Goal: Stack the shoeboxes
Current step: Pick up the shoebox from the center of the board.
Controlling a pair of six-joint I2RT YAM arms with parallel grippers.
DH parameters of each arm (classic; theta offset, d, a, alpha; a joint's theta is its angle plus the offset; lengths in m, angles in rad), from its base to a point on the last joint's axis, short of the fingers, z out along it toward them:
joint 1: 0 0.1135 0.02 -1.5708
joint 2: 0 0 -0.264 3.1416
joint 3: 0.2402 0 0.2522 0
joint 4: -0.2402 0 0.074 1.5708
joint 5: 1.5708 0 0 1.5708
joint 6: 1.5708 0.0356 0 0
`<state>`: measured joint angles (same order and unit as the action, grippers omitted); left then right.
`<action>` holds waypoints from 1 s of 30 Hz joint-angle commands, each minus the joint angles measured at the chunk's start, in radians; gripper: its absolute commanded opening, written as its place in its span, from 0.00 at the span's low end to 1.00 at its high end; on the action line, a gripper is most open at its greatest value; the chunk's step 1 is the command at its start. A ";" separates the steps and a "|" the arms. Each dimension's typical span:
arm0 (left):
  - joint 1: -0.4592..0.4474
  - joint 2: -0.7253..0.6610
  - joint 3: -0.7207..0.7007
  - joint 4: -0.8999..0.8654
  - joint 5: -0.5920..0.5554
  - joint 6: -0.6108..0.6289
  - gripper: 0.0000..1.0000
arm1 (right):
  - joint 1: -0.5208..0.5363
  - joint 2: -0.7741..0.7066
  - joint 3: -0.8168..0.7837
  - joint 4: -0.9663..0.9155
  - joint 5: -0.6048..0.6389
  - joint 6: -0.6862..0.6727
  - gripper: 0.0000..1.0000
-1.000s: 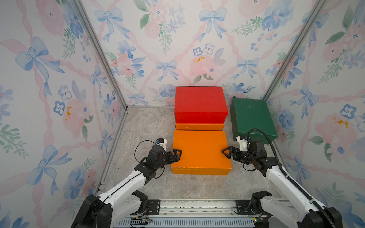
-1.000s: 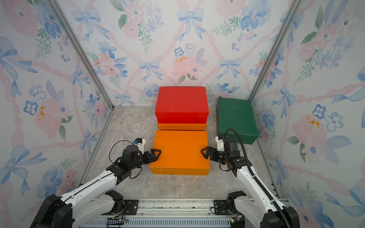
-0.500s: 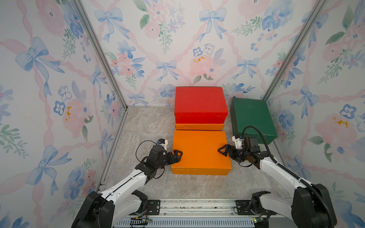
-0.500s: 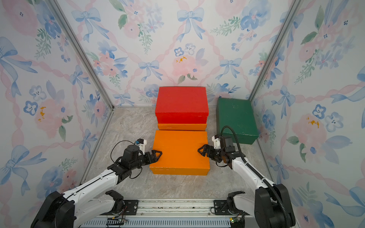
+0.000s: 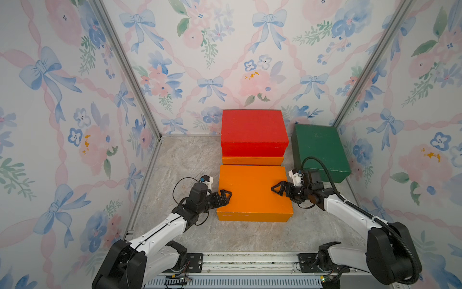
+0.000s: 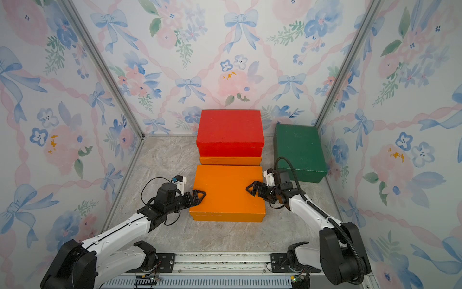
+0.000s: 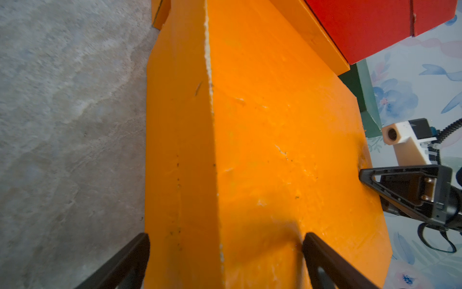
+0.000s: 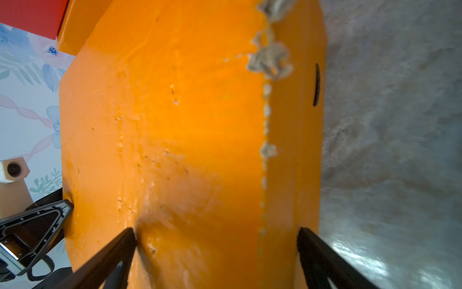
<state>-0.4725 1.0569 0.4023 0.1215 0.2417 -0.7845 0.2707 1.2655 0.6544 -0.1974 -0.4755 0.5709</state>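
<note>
Pincers apart on both arms, right gripper (image 5: 277,189) moved in over near orange shoebox (image 5: 252,195), left gripper (image 5: 227,195) unmoved opposite.

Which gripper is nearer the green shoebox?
Right. The right gripper is at the right edge of the front orange shoebox, near the green shoebox; the left gripper is at its opposite edge.

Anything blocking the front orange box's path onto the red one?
Nothing visible. The red shoebox has a bare lid and stands directly behind the front orange shoebox. The green shoebox stands off to the robot's right, clear of that path.
</note>
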 commanded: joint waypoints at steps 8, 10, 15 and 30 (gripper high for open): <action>0.000 -0.029 0.013 0.041 0.056 0.011 0.95 | 0.057 -0.025 0.040 -0.057 -0.014 0.003 0.92; -0.001 -0.031 0.015 0.045 0.060 0.007 0.95 | 0.062 -0.031 0.047 -0.062 -0.015 0.002 0.90; -0.002 -0.039 0.018 0.048 0.070 0.005 0.93 | 0.066 -0.040 0.054 -0.076 -0.014 -0.002 0.89; -0.006 -0.076 0.046 0.048 0.094 -0.006 0.89 | 0.086 -0.069 0.109 -0.105 -0.014 0.007 0.87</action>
<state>-0.4706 0.9955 0.4042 0.1307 0.2630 -0.7864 0.3271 1.2240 0.7116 -0.3016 -0.4381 0.5755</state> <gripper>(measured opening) 0.892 0.878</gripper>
